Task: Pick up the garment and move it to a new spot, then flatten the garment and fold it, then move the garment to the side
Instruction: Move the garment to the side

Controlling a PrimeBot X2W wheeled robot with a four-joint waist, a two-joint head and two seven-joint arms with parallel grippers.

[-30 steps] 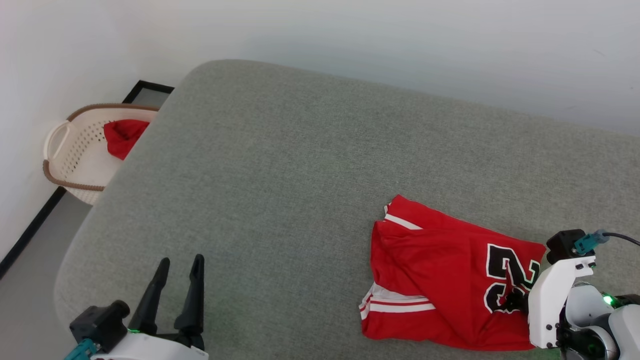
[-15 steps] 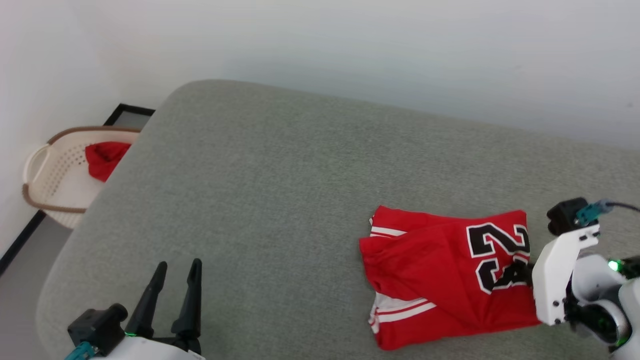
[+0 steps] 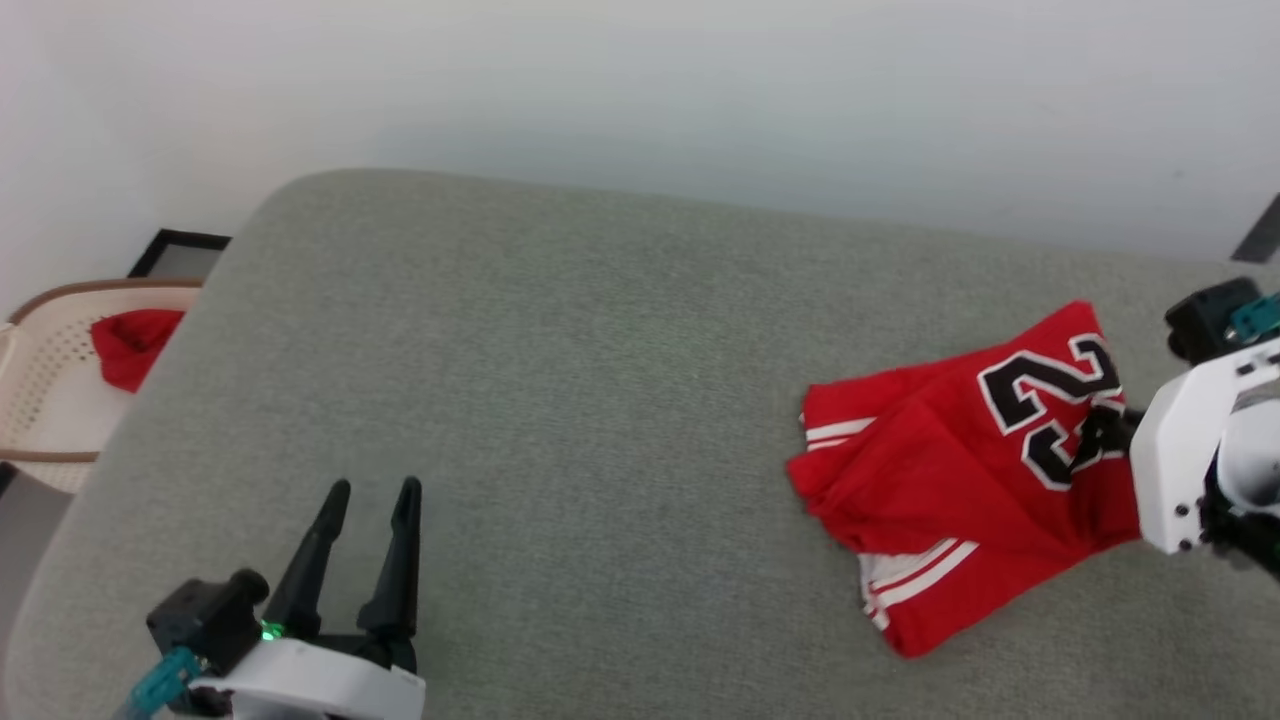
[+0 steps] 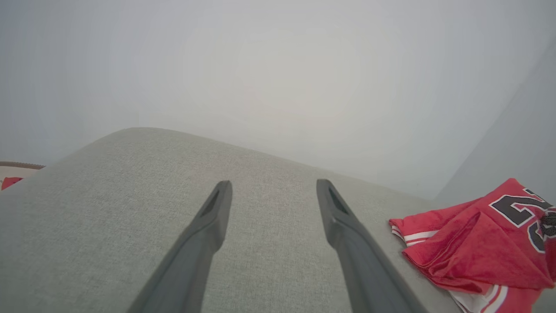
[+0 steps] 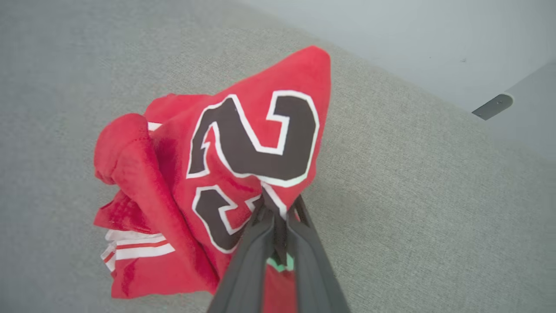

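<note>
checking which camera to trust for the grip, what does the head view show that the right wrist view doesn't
The head view adds the open left gripper at lower left, and past the cushion's left edge a pale basket with a small red cloth in it. The right wrist view adds a close look at the right gripper, fingers pinched shut on the jersey beside its black number. Both share the red jersey bunched on the grey cushion and the pale wall behind.

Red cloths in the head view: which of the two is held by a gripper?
The jersey with the black number and white striped trim; the right gripper is shut on it. The plain red cloth lies in the basket.
</note>
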